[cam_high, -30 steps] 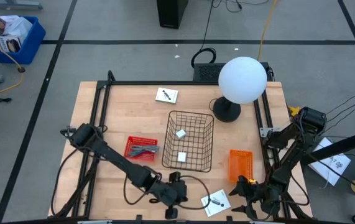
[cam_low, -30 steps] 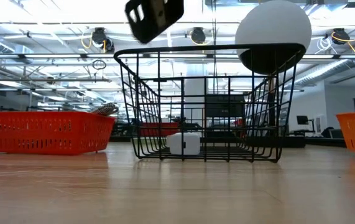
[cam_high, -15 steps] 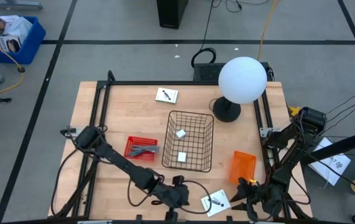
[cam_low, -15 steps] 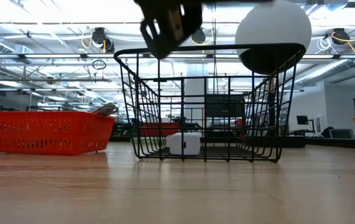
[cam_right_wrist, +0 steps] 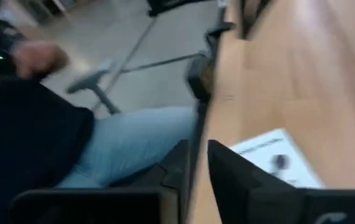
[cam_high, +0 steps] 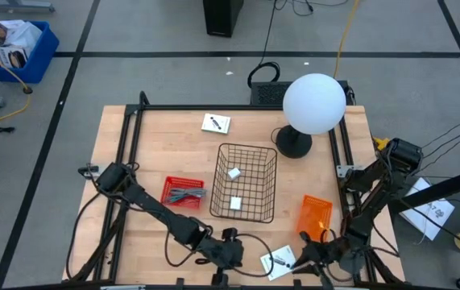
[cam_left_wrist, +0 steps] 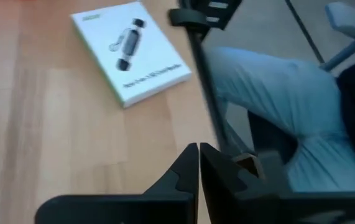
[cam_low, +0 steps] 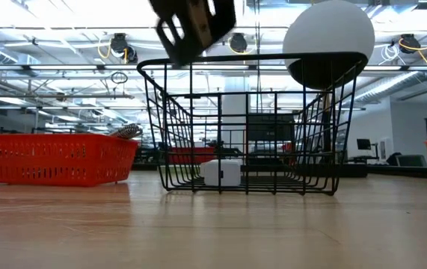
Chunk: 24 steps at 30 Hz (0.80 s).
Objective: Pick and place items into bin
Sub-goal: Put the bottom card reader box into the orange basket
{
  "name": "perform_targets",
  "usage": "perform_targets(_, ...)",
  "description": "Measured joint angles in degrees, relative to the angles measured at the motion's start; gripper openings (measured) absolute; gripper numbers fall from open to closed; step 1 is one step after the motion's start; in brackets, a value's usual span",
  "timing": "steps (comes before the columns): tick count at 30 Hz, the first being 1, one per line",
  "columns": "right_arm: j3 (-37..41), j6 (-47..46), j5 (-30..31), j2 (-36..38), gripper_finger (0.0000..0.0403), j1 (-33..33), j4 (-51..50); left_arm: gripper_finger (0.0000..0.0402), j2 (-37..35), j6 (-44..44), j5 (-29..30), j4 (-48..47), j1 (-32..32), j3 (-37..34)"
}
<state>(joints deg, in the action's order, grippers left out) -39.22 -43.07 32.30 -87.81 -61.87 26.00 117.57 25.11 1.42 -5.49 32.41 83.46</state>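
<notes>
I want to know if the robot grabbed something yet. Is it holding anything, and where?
No. The left gripper is shut on nothing, above bare wood near the white card. The right gripper has nothing between its fingers either.

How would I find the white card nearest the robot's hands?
Start at the black wire basket in the middle of the wooden table. Go to the table's front edge, between both grippers: the white card lies there. Like the other card behind the basket, it sits tilted.
</notes>
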Motion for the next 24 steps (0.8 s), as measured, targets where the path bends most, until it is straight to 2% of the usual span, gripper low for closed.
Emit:
perform_targets(4,0.0,1.3,-3.6,0.0,0.0115,2.8,-2.8,0.0021,-2.7,-0.9,1.7,-2.0,1.0,0.0)
perform_targets(9,0.0,6.7,-8.6,-1.8,0.0191,5.3,-2.2,0.0006,-7.6,-2.8,9.6,-5.9,2.5,0.0)
perform_targets(13,0.0,8.1,-13.0,-4.5,0.0233,7.4,-2.4,0.0007,-11.7,-3.9,15.5,-9.5,4.0,0.0)
perform_targets(19,0.0,8.0,-17.0,-7.2,0.0241,10.9,-2.8,0.0037,-17.4,-5.1,25.5,-12.0,5.9,-0.1)
perform_targets(24,0.0,9.4,-21.0,-6.6,0.0225,13.3,-3.4,0.0052,-22.6,-5.7,27.8,-9.5,6.1,-5.5)
